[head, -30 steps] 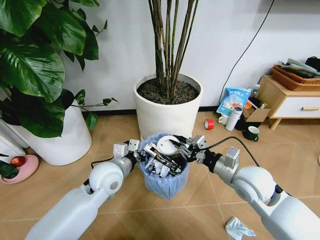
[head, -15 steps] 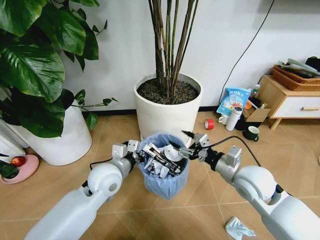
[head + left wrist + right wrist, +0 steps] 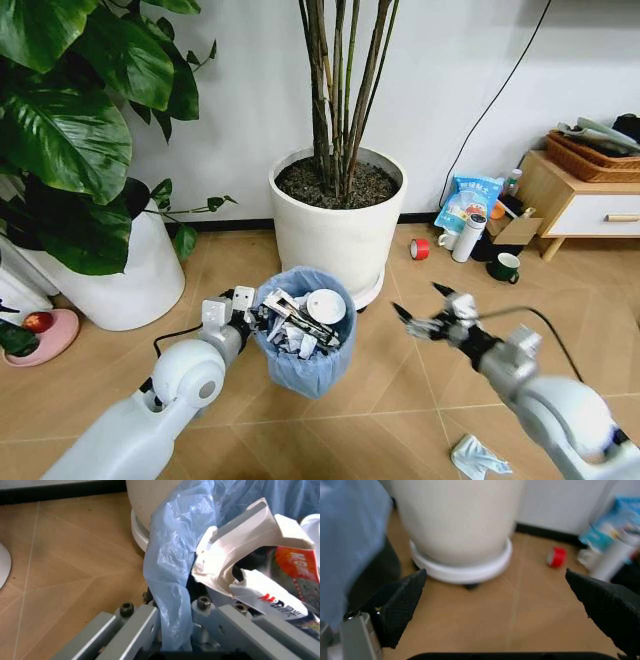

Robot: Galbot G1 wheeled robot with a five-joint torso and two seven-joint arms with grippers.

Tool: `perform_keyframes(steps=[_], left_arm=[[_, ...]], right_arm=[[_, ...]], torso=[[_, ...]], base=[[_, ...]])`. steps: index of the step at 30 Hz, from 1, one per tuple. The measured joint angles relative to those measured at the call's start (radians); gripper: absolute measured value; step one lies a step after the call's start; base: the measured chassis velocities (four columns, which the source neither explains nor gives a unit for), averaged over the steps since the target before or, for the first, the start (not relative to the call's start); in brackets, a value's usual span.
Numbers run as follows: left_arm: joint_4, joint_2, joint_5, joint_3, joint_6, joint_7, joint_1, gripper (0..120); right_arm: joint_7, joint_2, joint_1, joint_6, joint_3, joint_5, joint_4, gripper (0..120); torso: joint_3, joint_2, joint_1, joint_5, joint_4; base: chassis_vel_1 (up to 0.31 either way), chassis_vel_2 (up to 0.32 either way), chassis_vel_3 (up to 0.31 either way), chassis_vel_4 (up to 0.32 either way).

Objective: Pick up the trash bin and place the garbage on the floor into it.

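Holding: the trash bin (image 3: 303,340) was gripped at its blue-bagged rim by the left gripper (image 3: 243,313), litter piled inside.
Right gripper (image 3: 424,308): held spread wide, beside the bin.
Floor (image 3: 400,370): herringbone tiles; a teal tissue (image 3: 475,457) was seen.
Room: a white planter (image 3: 330,225) stood behind.

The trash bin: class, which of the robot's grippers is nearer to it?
Left. The left gripper is clamped on the trash bin at its rim; the right gripper hangs open, clear of the bin's other side.
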Motion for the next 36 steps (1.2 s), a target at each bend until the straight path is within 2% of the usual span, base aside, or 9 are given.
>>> perform_keyframes(steps=[7,10,11,13,15,21,25,28,36], left_arm=[[-0.009,-0.021,0.018,-0.011,-0.006,0.006,0.015,0],[-0.01,-0.026,0.018,-0.008,-0.007,0.01,0.011,0],[-0.01,-0.026,0.018,-0.008,-0.007,0.01,0.011,0],[-0.012,-0.027,0.018,-0.006,-0.007,0.012,0.01,0],[-0.014,-0.028,0.018,-0.004,-0.007,0.012,0.011,0],[-0.019,-0.029,0.021,-0.004,-0.007,0.012,0.019,0],[-0.018,-0.031,0.029,-0.005,-0.007,0.018,0.023,0],[-0.015,-0.034,0.031,-0.003,-0.008,0.019,0.023,0],[-0.01,-0.034,0.031,0.002,-0.008,0.02,0.019,0]], right_arm=[[-0.067,0.07,-0.106,0.1,0.095,-0.061,-0.128,100],[-0.241,0.062,-0.143,0.235,0.151,-0.089,-0.244,100],[-0.241,0.062,-0.143,0.235,0.151,-0.089,-0.244,100],[-0.354,0.041,-0.136,0.317,0.18,-0.126,-0.335,100],[-0.405,0.024,-0.131,0.364,0.189,-0.149,-0.41,100],[-0.431,0.012,-0.146,0.41,0.176,-0.173,-0.513,100],[-0.434,0.039,-0.142,0.438,0.126,-0.2,-0.604,100],[-0.428,0.067,-0.098,0.445,0.086,-0.234,-0.674,100],[-0.406,0.084,-0.015,0.443,0.028,-0.243,-0.774,100]], torso=[[0.0,0.0,0.0,0.0005,0.0005],[0.0,0.0,0.0,0.0,0.0],[0.0,0.0,0.0,0.0,0.0],[0.0,0.0,0.0,0.0003,0.0003],[0.0,0.0,0.0,0.0005,0.0007],[0.0,0.0,0.0,0.0,0.0005],[0.0,0.0,0.0,0.0002,0.0002],[0.0,0.0,0.0,0.0004,0.0004],[0.0,0.0,0.0,0.0002,0.0007]], base=[[0.0,0.0,0.0,0.0],[0.0,0.0,0.0,0.0],[0.0,0.0,0.0,0.0],[0.0,0.0,0.0,0.0],[0.0,0.0,0.0,0.0],[0.0,0.0,0.0,0.0],[0.0,0.0,0.0,0.0],[0.0,0.0,0.0,0.0],[0.0,0.0,0.0,0.0]])
